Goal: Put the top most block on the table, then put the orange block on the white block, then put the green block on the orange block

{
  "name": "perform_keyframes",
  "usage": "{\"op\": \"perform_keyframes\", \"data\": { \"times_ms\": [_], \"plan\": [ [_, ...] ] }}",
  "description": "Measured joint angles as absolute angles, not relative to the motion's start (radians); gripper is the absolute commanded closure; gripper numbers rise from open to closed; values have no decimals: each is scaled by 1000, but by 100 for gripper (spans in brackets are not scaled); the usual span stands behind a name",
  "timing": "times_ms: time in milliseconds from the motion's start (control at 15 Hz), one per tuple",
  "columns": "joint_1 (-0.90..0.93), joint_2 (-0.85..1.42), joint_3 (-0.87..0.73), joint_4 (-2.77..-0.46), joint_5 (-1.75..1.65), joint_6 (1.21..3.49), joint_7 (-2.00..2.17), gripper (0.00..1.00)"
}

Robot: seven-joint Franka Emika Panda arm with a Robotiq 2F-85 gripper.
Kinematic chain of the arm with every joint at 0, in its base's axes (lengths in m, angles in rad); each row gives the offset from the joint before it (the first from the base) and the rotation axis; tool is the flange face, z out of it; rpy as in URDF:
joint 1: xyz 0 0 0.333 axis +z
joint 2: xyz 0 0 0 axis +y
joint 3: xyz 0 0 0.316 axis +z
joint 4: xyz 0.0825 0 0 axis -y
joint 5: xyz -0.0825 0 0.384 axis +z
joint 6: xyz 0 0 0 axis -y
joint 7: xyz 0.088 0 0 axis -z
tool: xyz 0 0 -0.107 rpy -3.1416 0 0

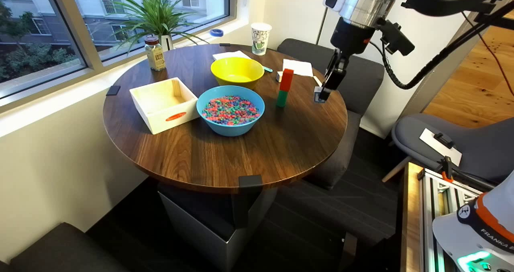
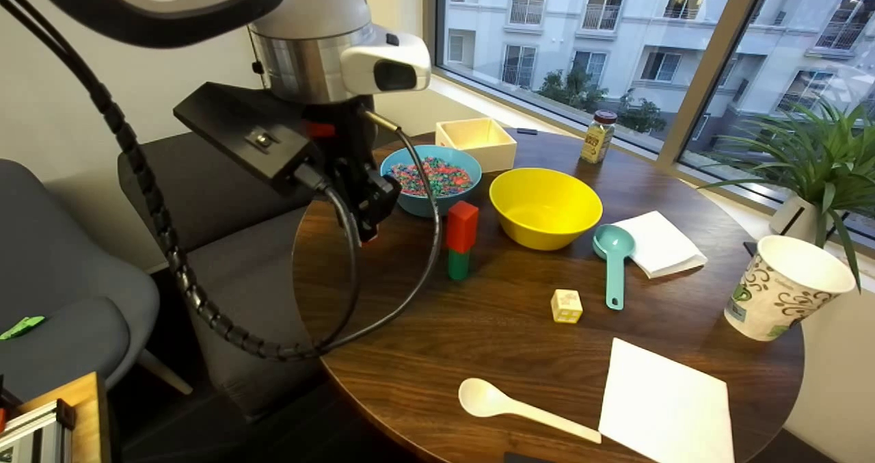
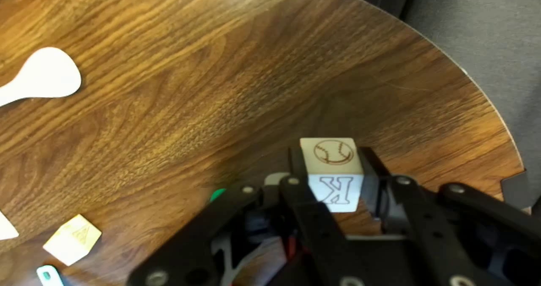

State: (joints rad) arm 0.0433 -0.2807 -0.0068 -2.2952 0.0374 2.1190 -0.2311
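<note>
My gripper, also in an exterior view, is shut on a pale lettered block with a K and a baseball on its faces. It is near the table's edge, beside the stack; it is well above the table top. The orange block stands on the green block on the round dark table. The stack is upright in both exterior views, orange over green. A pale cube with yellow markings lies apart on the table. I can make out no plain white block.
A blue bowl of beads, a yellow bowl and a wooden box stand near the stack. A spoon, teal scoops, napkins, a paper cup and a jar are also there.
</note>
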Motion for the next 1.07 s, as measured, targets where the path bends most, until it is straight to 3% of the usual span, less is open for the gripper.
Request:
{"op": "perform_keyframes", "data": {
  "times_ms": [600, 1067],
  "plan": [
    [38, -220, -2, -2449, 38, 2439, -80, 91],
    [35, -162, -2, -2450, 38, 2516, -80, 91]
  ]
}}
